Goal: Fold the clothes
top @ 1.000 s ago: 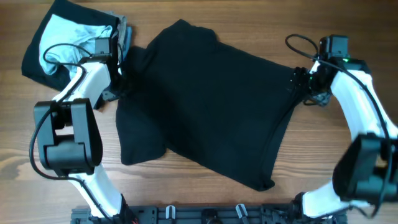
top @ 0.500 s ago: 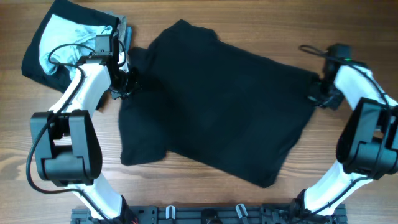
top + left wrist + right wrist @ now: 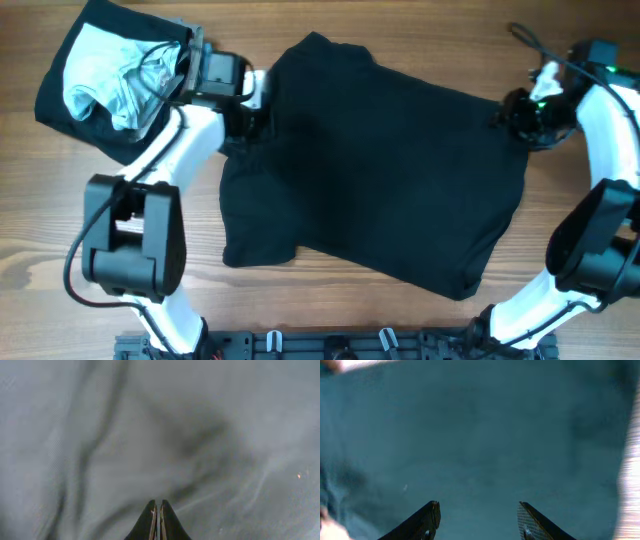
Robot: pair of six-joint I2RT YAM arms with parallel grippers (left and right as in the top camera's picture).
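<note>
Overhead view: the black garment (image 3: 380,170) lies spread, slightly askew, over the middle of the table (image 3: 430,30), not yet folded. The step in hand looks like straightening it flat before the first fold. The left claw (image 3: 255,112) sits on the garment's edge at about 10 o'clock, and the right claw (image 3: 518,112) is at its 2 o'clock corner. A pile of other clothes (image 3: 115,80), pale blue, grey and black, waits at 10 o'clock on the table, just beside the left arm.

Left wrist view: the left claw (image 3: 157,517) has its fingers pressed together, only a hairline between them. Creases in the black garment (image 3: 150,435) run toward the tips from 12 and 2 o'clock, so it appears to pinch the cloth.

Right wrist view: the right claw (image 3: 479,515) stands half open and holds nothing, while the black garment (image 3: 480,435) fills the view beneath and ahead of it at 12 o'clock. The next move probably calls for this claw to close on the edge so both sides can pull or lift together
</note>
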